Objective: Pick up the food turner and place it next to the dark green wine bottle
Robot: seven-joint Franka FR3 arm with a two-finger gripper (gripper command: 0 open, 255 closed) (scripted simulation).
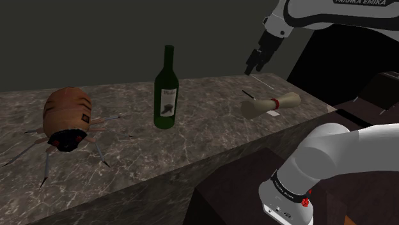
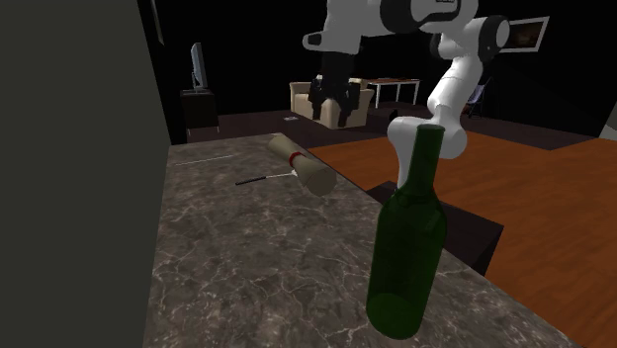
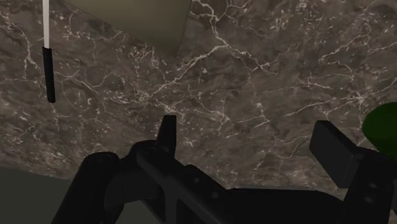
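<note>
The food turner looks like a thin tool with a black handle (image 1: 249, 94) (image 2: 252, 180) (image 3: 49, 73) and a pale shaft. It lies flat on the marble counter (image 1: 211, 128), against a beige roll with a red band (image 1: 275, 104) (image 2: 305, 164). The dark green wine bottle (image 1: 166, 89) (image 2: 407, 237) stands upright mid-counter, and its edge (image 3: 385, 127) shows beside one finger in the wrist view. My gripper (image 1: 251, 68) (image 2: 333, 117) (image 3: 248, 143) hangs open above the counter near the turner, with nothing between its fingers.
A large brown beetle figure (image 1: 64, 115) sits toward the shoulder view's left on the counter. A second thin pale rod (image 1: 259, 80) (image 2: 203, 158) lies beyond the roll. A dim wall runs behind the counter. A sofa (image 2: 326, 99) stands far behind.
</note>
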